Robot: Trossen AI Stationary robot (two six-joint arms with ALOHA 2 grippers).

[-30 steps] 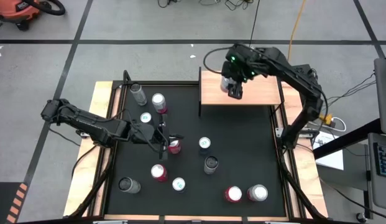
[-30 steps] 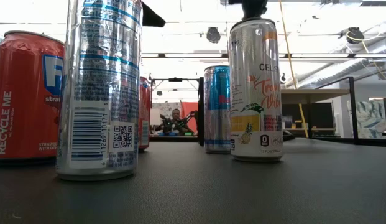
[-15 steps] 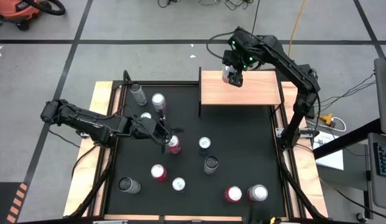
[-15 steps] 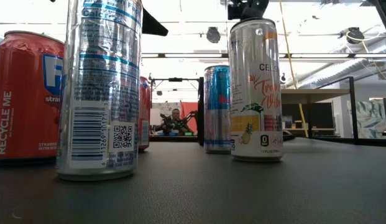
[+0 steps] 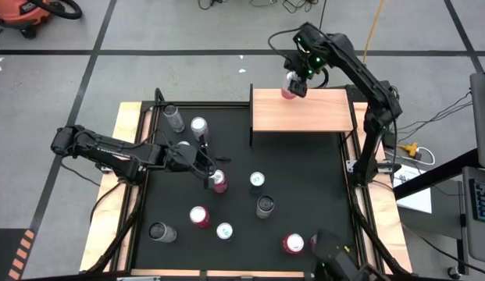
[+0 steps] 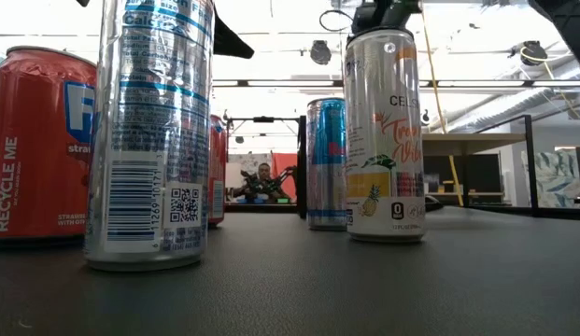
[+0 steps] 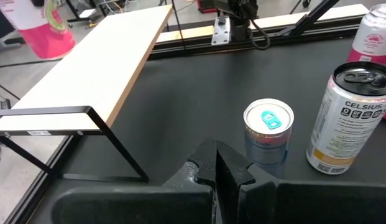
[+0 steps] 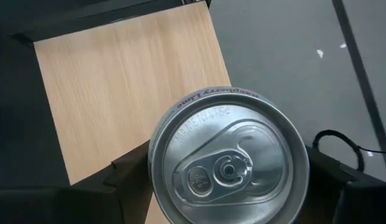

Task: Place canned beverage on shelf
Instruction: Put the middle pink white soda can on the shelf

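right tool (image 5: 294, 84) grasping can (image 8: 229, 160) over shelf (image 5: 301, 117) far edge | left tool (image 5: 211, 176) clenched beside shelf | black table (image 5: 304, 187) | grey floor (image 5: 187, 39)

Both arms are dark, nearly black, built from slim tubular links joined by bulkier rounded joint housings; the left arm (image 5: 109, 151) shows a matte finish along its links, with thin black cables looping beside its wrist; the right arm (image 5: 359, 74) carries small green indicator lights near its wrist, and a black cable arcs in a loop off that same section; the left end effector (image 7: 216, 169) ends in two dark, wedge-shaped fingers with bevelled edges, set in a broad black housing with a smooth rounded rim; the right end effector (image 8: 227, 171) shows as flat, angular black plates with squared corners.
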